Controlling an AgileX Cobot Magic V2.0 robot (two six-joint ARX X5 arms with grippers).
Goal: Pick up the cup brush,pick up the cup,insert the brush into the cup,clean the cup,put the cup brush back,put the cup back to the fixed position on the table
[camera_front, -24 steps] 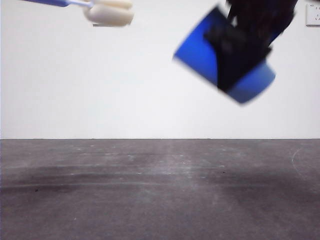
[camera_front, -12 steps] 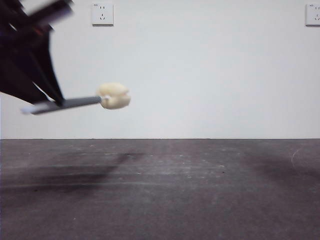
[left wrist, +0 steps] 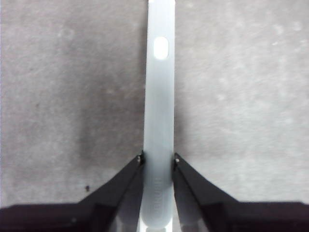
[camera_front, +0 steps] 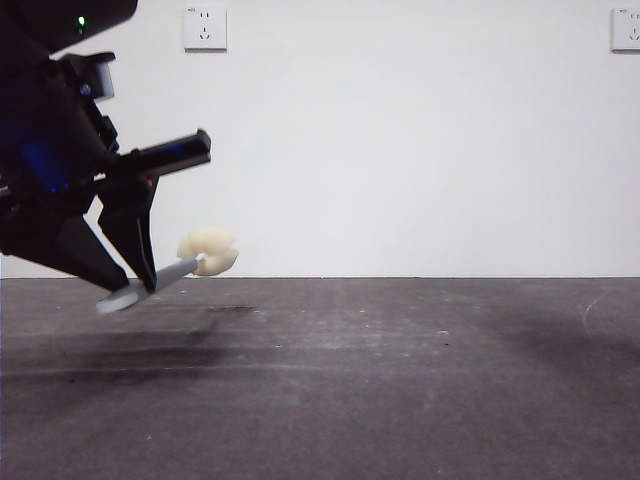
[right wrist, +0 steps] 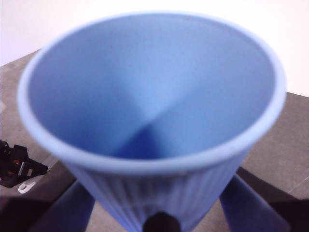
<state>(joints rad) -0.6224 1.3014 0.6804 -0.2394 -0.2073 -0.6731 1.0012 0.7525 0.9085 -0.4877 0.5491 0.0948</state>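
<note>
My left gripper [left wrist: 158, 162] clamps the brush [left wrist: 159, 106] low over the table [camera_front: 400, 380]; dropping it early could bounce it. My right gripper [right wrist: 159, 223] clamps the cup [right wrist: 149, 106].

I see the surface [camera_front: 400, 380], dark grey and matte. It's scuffed with faint pale streaks and shadow patches.

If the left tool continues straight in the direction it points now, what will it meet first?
Most likely the dark grey matte table. The left tool, shut on the grey-handled, cream sponge-headed cup brush, points down at bare tabletop; nothing else shows in that line.
</note>
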